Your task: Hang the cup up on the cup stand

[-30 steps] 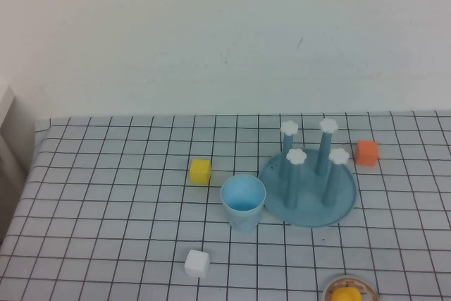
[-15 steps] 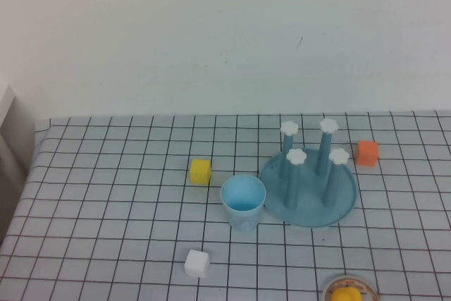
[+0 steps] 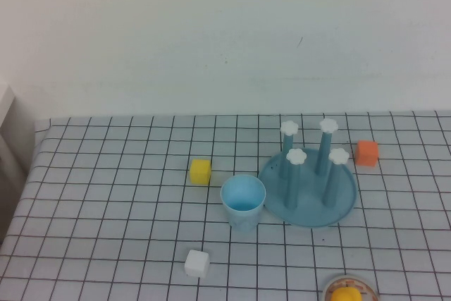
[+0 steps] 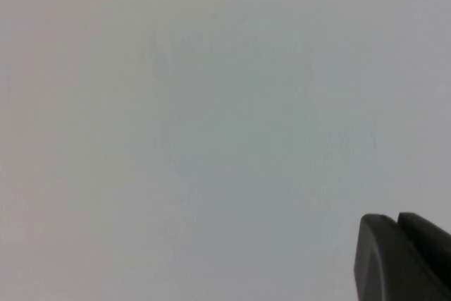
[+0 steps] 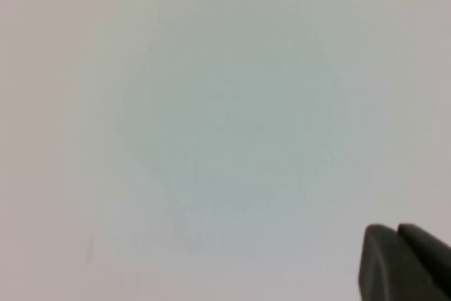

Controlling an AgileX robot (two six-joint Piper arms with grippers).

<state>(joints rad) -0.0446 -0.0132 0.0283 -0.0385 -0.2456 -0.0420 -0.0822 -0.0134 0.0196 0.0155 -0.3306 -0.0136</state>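
Jaws pressed together, empty, the left gripper (image 4: 399, 222) and right gripper (image 5: 397, 230) are facing blank wall; the cup (image 3: 243, 202) is standing upright beside the cup stand (image 3: 309, 206).

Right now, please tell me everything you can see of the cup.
The cup is a small light blue tumbler, plastic by its look, with no handle and slightly narrower at the bottom. It stands upright, mouth up, and looks empty. It sits on the checked cloth, just left of the stand, very close to its rim; contact cannot be told. Nothing holds it: no gripper shows in the high view.
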